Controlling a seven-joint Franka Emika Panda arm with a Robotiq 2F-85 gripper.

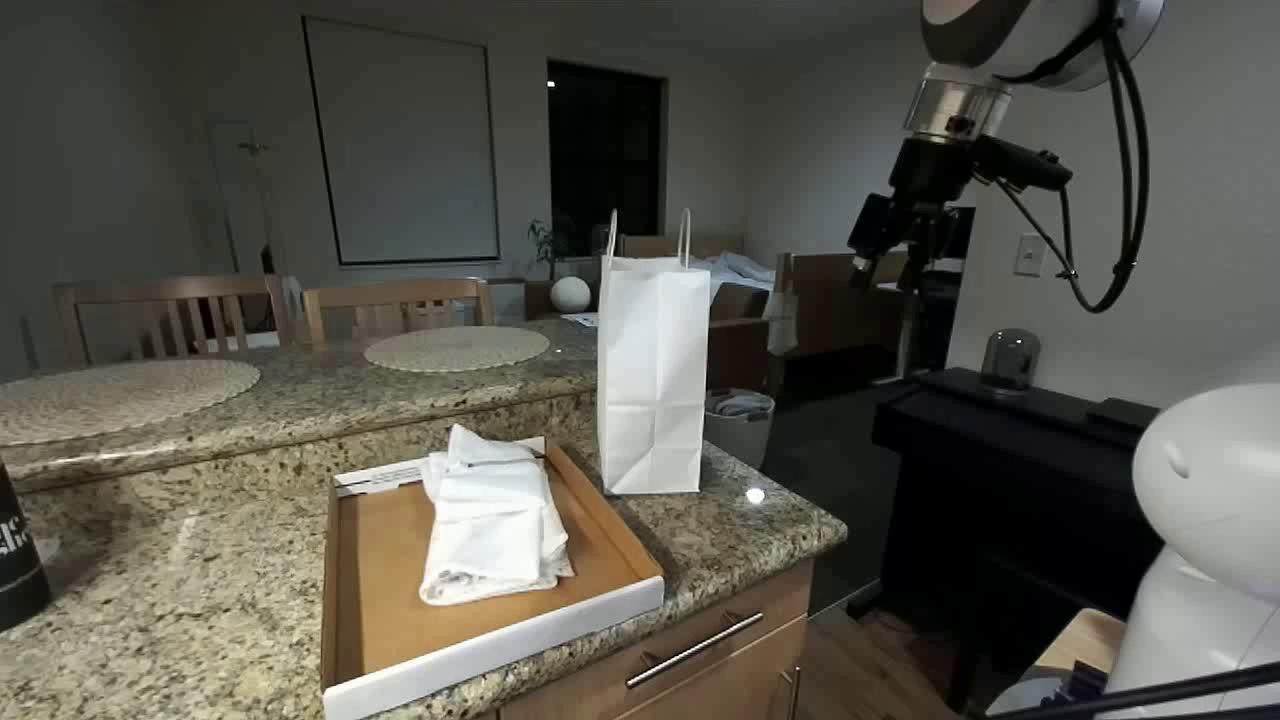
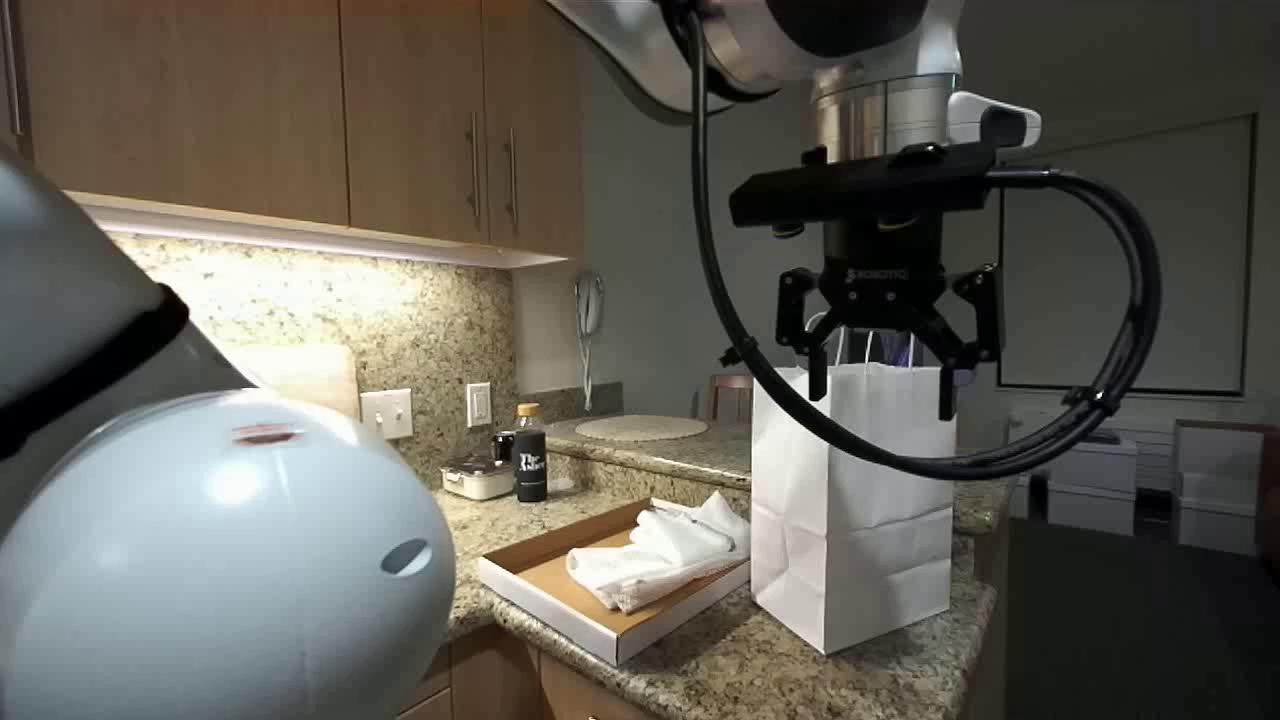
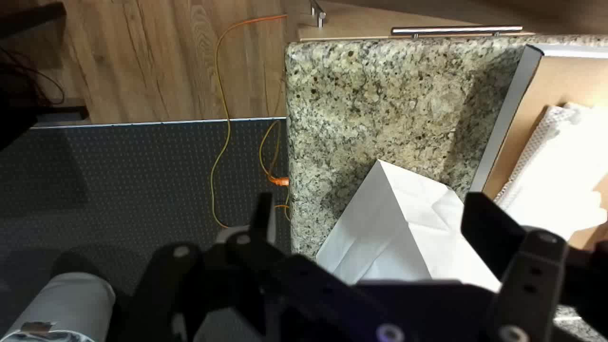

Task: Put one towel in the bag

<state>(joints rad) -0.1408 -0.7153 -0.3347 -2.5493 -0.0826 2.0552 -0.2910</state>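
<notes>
In an exterior view, towels (image 1: 495, 530) lie in a tray (image 1: 383, 600) on the counter (image 1: 190, 640); the bag (image 1: 652, 380) stands right of the tray. Behind, two mats (image 1: 458, 348) lie on a ledge (image 1: 310, 375), chairs (image 1: 395, 293) beyond. In an exterior view, the gripper (image 2: 882, 390) hangs before the bag.

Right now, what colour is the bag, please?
The bag is white; it shows best in an exterior view.
</notes>
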